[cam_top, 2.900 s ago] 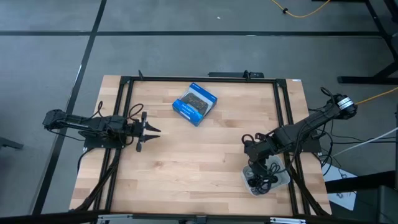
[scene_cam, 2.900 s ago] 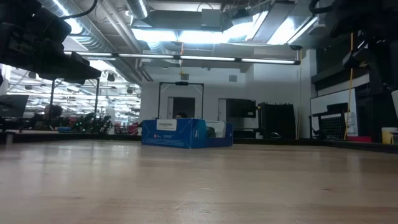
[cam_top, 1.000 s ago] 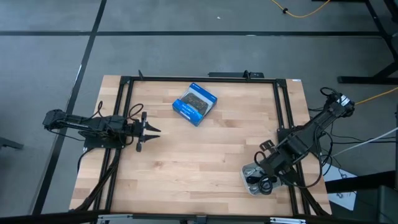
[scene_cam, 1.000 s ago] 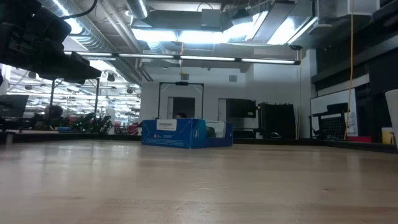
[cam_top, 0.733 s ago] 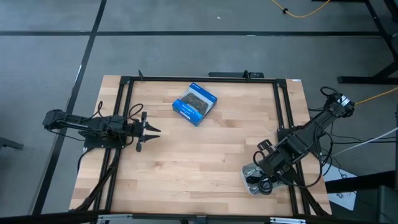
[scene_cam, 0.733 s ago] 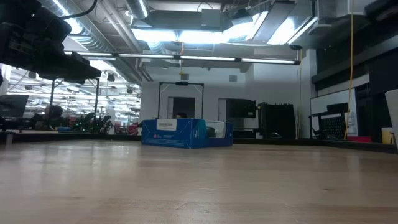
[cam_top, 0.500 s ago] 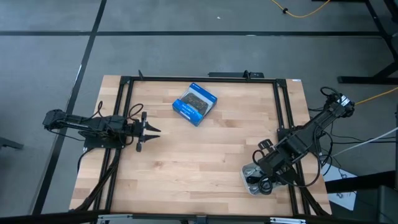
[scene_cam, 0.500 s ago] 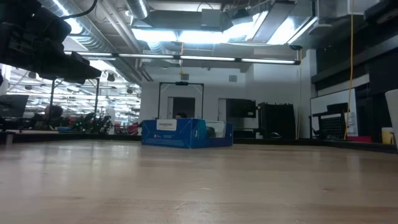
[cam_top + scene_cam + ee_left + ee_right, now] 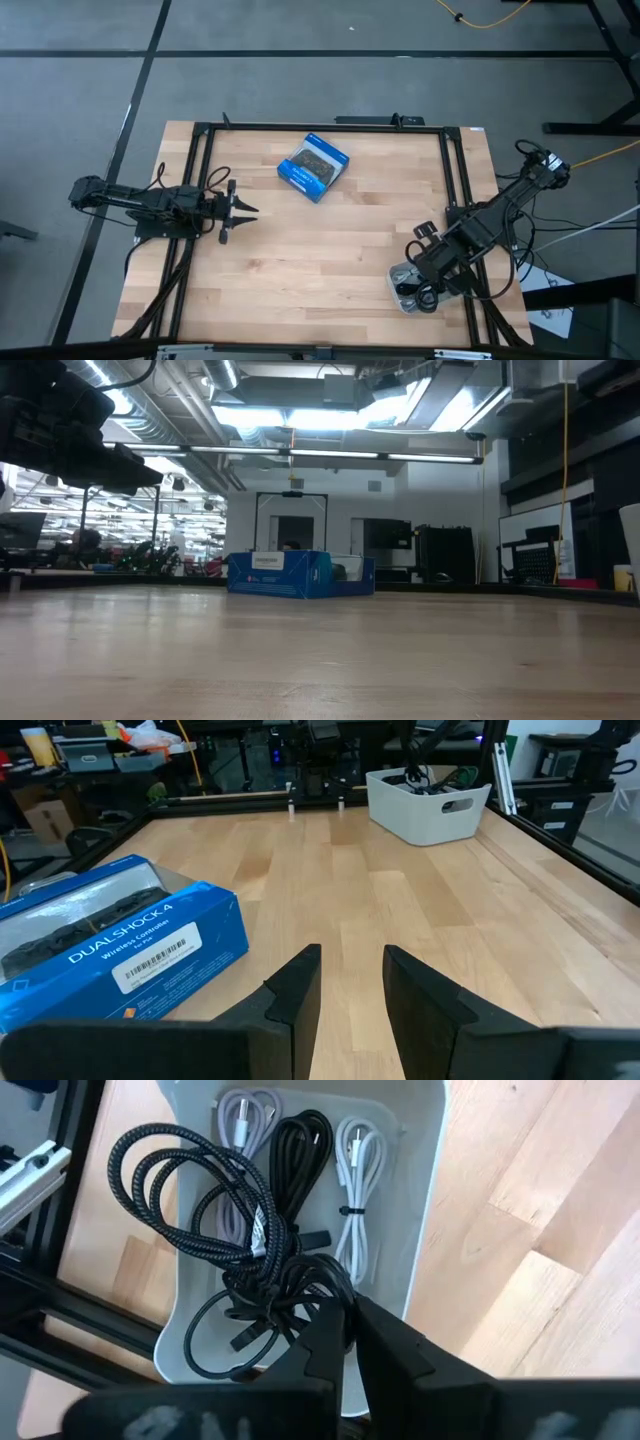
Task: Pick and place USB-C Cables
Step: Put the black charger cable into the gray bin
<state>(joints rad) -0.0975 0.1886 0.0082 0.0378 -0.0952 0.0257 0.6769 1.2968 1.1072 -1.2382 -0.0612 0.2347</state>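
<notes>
The right gripper (image 9: 345, 1320) pinches a black cable (image 9: 290, 1295) above the white bin (image 9: 425, 1200). These 5 cables look light, floppy and tangly, so grab a bunched loop. The left gripper (image 9: 350, 982) waits at 9 o'clock, fingers apart

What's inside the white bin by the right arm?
The white bin holds USB-C cables: black coils, two pale ones. The right gripper is raised above the black coils, covering what lies under its fingers; the bin's floor is mostly hidden.

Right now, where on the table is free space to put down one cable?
The bare wooden tabletop between the blue-and-black rectangular box, the left gripper and the white plastic bin is free. The bin is crowded with coiled cables; the right gripper hovers there.
</notes>
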